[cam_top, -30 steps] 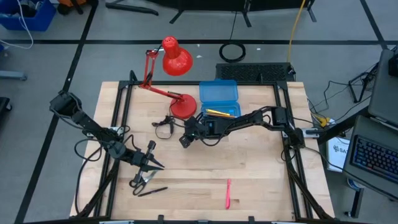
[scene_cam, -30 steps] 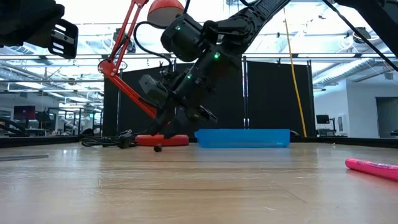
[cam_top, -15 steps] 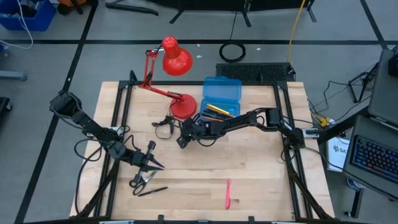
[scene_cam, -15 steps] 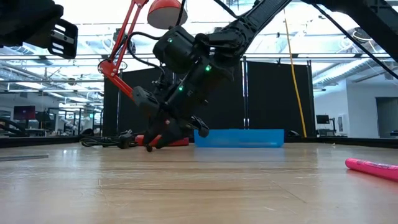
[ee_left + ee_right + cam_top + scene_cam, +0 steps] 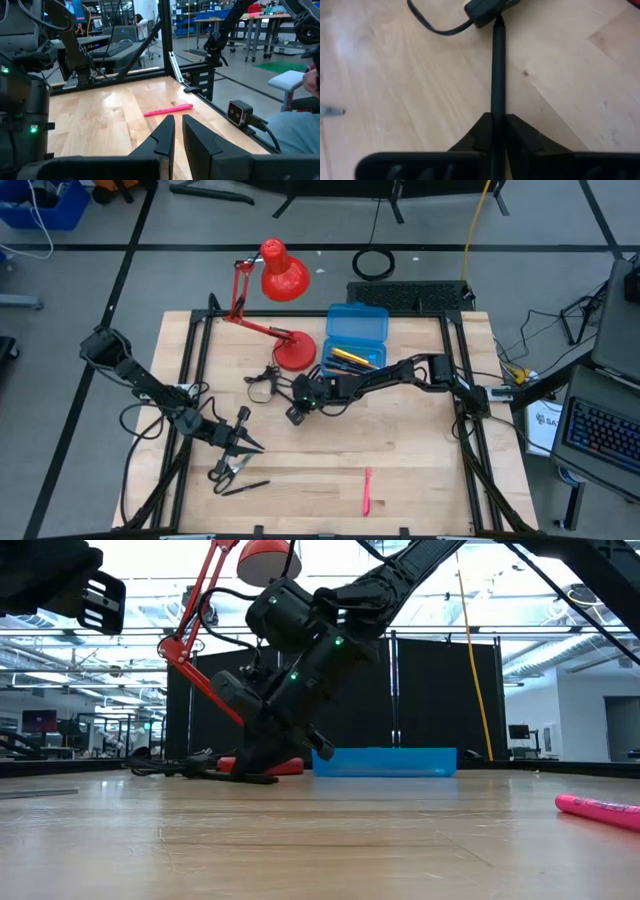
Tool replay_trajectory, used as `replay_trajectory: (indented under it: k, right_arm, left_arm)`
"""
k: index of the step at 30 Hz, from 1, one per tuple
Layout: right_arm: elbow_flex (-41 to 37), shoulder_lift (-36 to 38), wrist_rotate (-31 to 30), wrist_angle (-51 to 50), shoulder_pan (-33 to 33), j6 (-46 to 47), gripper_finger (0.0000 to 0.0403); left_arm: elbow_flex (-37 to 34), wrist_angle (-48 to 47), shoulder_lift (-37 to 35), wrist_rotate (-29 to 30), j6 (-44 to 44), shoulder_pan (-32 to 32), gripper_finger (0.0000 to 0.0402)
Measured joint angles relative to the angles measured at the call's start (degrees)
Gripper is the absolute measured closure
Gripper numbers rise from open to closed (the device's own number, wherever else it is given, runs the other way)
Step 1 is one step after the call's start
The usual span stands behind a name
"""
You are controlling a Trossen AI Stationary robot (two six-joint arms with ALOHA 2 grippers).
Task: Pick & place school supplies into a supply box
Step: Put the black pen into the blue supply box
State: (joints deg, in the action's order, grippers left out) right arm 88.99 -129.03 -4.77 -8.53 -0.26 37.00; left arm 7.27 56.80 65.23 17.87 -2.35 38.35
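- Clamping a black pen (image 5: 498, 65) on the bench (image 5: 400, 460): right gripper (image 5: 296, 412), just beside the lamp (image 5: 283, 310) base.
- Left gripper (image 5: 243, 442) nearly shut, empty, well apart from the lamp.

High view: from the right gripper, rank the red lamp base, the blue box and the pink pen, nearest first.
Measured from the right gripper, near the table's middle:
1. Red lamp base, just beyond the gripper toward the table's far edge.
2. Blue box, open at the far edge, farther along the right arm's side.
3. Pink pen, alone near the front edge, clearly farthest.
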Motion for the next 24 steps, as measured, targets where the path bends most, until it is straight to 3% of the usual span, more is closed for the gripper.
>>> replay_trajectory:
  k: [24]
  right_arm:
    - [-0.31,2.62,-5.13,-4.49,4.17,-10.67,0.0391]
  left_arm:
    - [-0.02,-1.41,0.0,0.15,1.03,0.0,0.036]
